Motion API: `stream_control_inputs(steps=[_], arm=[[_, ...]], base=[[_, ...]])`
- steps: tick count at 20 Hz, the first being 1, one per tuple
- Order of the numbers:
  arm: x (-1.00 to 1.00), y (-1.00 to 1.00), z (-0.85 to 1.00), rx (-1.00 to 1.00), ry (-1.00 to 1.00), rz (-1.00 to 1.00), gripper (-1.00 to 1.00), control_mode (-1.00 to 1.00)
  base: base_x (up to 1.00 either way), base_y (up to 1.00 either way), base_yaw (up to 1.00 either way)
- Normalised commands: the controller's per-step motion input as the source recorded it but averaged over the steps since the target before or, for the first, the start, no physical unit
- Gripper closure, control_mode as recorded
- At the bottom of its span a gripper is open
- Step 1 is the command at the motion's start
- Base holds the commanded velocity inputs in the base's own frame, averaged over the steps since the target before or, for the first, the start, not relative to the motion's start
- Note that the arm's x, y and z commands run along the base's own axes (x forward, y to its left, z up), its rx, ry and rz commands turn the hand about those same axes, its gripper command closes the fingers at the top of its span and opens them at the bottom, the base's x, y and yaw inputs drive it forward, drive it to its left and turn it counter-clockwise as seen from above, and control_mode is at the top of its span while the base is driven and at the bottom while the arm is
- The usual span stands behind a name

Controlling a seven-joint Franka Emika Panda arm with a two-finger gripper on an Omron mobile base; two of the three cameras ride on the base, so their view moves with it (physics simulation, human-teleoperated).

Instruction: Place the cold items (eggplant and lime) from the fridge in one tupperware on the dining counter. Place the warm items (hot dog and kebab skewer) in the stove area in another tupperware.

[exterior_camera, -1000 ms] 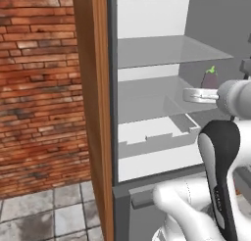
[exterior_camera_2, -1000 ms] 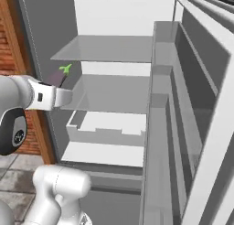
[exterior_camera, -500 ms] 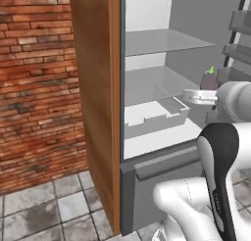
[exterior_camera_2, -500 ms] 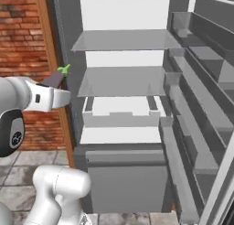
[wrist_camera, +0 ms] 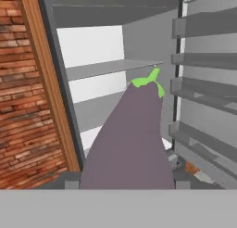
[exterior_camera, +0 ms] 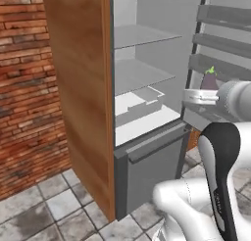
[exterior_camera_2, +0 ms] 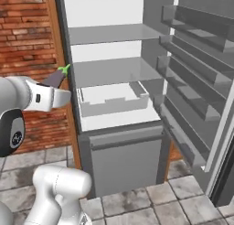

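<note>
Eggplant (wrist_camera: 132, 139) out of fridge (exterior_camera_2: 114, 82), clamped in end effector (exterior_camera: 208, 90), held in air in front of open fridge. Not yet in tupperware. Fridge shelves look bare; lime, hot dog, kebab skewer likely still pending.

Arm (exterior_camera: 215, 186): glossy white rounded shells, black joint covers. One black cover at 9 o'clock carries a small round emblem (exterior_camera_2: 16, 137).

Fridge (exterior_camera_2: 114, 109) open, shelves bare, door racks (exterior_camera_2: 192, 73) crowd right
</note>
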Motion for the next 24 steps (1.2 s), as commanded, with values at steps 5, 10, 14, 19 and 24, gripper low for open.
stream_control_inputs(steps=[5,10,14,19,24], arm=[[0.0,0.0,0.0,0.0,0.0,0.0,1.0,1.0],[0.0,0.0,0.0,0.0,0.0,0.0,1.0,1.0],[0.0,0.0,0.0,0.0,0.0,0.0,1.0,1.0],[0.0,0.0,0.0,0.0,0.0,0.0,1.0,1.0],[0.0,0.0,0.0,0.0,0.0,0.0,1.0,1.0]], base=[[-0.74,0.5,-0.43],[-0.8,0.45,-0.41],[-0.76,0.4,-0.43],[-0.75,0.02,-0.47],[-0.61,-0.22,-0.55]])
